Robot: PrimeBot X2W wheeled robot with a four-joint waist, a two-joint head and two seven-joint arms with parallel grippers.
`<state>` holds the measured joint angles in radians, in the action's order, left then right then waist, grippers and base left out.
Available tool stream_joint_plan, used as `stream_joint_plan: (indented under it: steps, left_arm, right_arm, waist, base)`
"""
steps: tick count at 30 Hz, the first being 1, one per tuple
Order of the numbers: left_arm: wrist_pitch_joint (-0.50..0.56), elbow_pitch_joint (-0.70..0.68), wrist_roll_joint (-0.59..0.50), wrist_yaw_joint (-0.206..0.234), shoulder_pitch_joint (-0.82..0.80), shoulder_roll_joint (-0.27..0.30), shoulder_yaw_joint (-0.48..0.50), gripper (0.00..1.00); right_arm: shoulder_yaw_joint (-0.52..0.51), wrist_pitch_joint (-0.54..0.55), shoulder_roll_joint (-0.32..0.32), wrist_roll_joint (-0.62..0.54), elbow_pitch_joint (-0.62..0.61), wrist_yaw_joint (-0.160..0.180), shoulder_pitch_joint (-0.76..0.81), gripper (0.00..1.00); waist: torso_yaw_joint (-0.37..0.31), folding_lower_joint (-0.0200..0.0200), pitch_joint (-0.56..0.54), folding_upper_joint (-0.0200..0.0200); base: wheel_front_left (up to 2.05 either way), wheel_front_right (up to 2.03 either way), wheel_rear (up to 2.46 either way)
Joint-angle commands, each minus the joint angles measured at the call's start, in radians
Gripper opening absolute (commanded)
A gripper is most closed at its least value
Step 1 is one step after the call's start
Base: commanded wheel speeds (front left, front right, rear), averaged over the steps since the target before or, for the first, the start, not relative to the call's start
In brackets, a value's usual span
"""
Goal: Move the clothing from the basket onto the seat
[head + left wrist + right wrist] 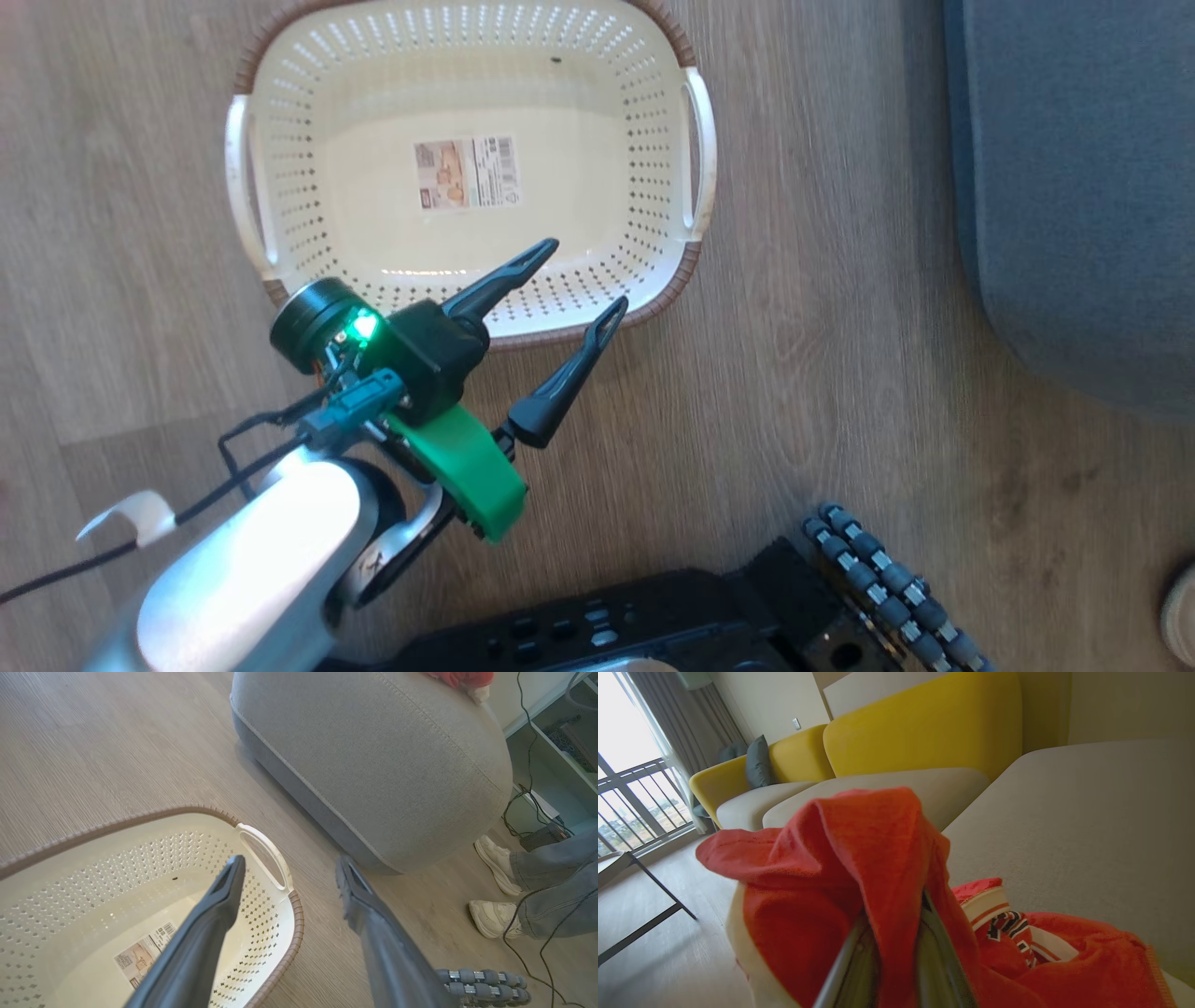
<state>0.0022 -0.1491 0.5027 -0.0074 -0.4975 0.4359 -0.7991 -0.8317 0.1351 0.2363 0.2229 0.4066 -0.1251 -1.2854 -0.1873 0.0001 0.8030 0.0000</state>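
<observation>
red clothing (859, 858) is at the seat, not in the basket: one piece drapes over the right gripper (892, 924), whose fingers stand narrow and pinch a fold of it, fabric hanging down both sides and hiding the tips. a second red piece with white and dark striped trim (1064, 961) lies bunched on the seat (1087, 826) at lower right of the right wrist view. cannot tell if the held piece touches the cushion. in the left wrist view a bit of red clothing (460, 677) sits on top of the grey seat (383, 765) at the far edge. basket (653, 168) stands on the wood floor (822, 373), well apart from the seat (1074, 187) to its right in the head view; its bare bottom shows the label sticker (467, 173). left gripper (588, 274) hangs over the basket's near rim, fingers spread wide, holding nothing; one tip is over the inside, the other over the rim's corner. in the left wrist view the same gripper (290, 861) is wide above the basket (140, 868) handle side. green bracket (462, 467) on the left wrist. robot base wheels (887, 579) at bottom. a person's pale shoes (497, 863) and jeans legs stand on the floor beside the seat. yellow sofa back (924, 723) and a dark cushion (759, 760) behind.
</observation>
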Motion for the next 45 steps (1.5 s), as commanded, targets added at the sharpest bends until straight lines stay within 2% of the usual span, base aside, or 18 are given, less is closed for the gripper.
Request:
stream_joint_plan:
  steps: [1, 5, 9, 16, 20, 24, 25, 26, 31, 37, 41, 45]
  left_arm:
    - [0.01, -0.056, -0.006, 0.011, 0.022, 0.029, 0.027, 1.0]
    - [0.019, -0.085, -0.007, 0.028, 0.028, 0.04, 0.035, 1.0]
    - [0.025, -0.113, -0.006, 0.051, 0.034, 0.056, 0.054, 1.0]
    - [0.019, -0.14, 0.008, 0.087, 0.066, 0.073, 0.08, 1.0]
    - [0.015, -0.145, 0.015, 0.096, 0.08, 0.08, 0.086, 1.0]
    - [0.009, -0.138, 0.017, 0.094, 0.086, 0.077, 0.078, 1.0]
    - [0.008, -0.134, 0.017, 0.093, 0.085, 0.075, 0.077, 1.0]
    - [0.006, -0.13, 0.018, 0.093, 0.084, 0.072, 0.076, 1.0]
    - [-0.003, -0.103, 0.027, 0.086, 0.08, 0.056, 0.067, 1.0]
    - [-0.035, -0.05, 0.054, 0.075, 0.085, 0.02, 0.06, 1.0]
    - [-0.077, 0.0, 0.082, 0.077, 0.094, -0.01, 0.076, 1.0]
    - [-0.13, 0.05, 0.111, 0.098, 0.095, -0.034, 0.121, 1.0]
  right_arm:
    - [-0.049, -0.001, 0.04, -0.039, -0.034, -0.006, -0.034, 0.0]
    - [-0.142, -0.016, 0.036, -0.109, -0.018, -0.006, -0.032, 0.0]
    - [-0.251, -0.045, 0.0, -0.195, 0.016, -0.006, -0.03, 0.0]
    - [-0.367, -0.124, -0.042, -0.302, 0.085, -0.006, -0.047, 0.01]
    - [-0.373, -0.172, -0.054, -0.329, 0.118, -0.006, -0.069, 0.42]
    - [-0.375, -0.197, -0.05, -0.355, 0.142, -0.006, -0.074, 0.49]
    - [-0.376, -0.199, -0.046, -0.362, 0.145, -0.006, -0.072, 0.81]
    - [-0.377, -0.203, -0.043, -0.366, 0.148, -0.006, -0.069, 1.0]
    - [-0.386, -0.208, -0.032, -0.381, 0.158, -0.006, -0.028, 1.0]
    - [-0.329, -0.216, 0.002, -0.399, 0.155, -0.006, 0.094, 1.0]
    - [-0.214, -0.23, 0.042, -0.375, 0.139, -0.006, 0.201, 1.0]
    - [-0.07, -0.239, 0.075, -0.322, 0.103, -0.006, 0.309, 1.0]
  waist:
    - [-0.008, -0.0001, 0.034, 0.0]
    - [-0.006, -0.0001, 0.069, 0.0]
    - [0.0, -0.0001, 0.11, 0.0]
    - [0.01, -0.0001, 0.131, 0.0]
    - [0.003, -0.0001, 0.121, 0.0]
    - [-0.009, -0.0001, 0.079, 0.0]
    - [-0.012, -0.0001, 0.066, 0.0]
    - [-0.014, -0.0001, 0.053, 0.0]
    - [-0.022, -0.0001, -0.03, 0.0]
    - [-0.009, -0.0001, -0.15, 0.0]
    - [0.017, -0.0001, -0.234, 0.0]
    - [0.054, -0.0001, -0.306, 0.0]
  base:
    - [0.0, 0.0, 0.0]
    - [0.0, 0.0, 0.0]
    - [0.0, 0.0, 0.0]
    - [0.0, 0.0, 0.0]
    - [0.0, 0.0, 0.0]
    - [0.0, 0.0, 0.0]
    - [0.0, 0.0, 0.0]
    - [0.0, 0.0, 0.0]
    - [0.0, 0.0, 0.0]
    - [0.0, 0.0, 0.0]
    - [0.0, 0.0, 0.0]
    - [0.0, 0.0, 0.0]
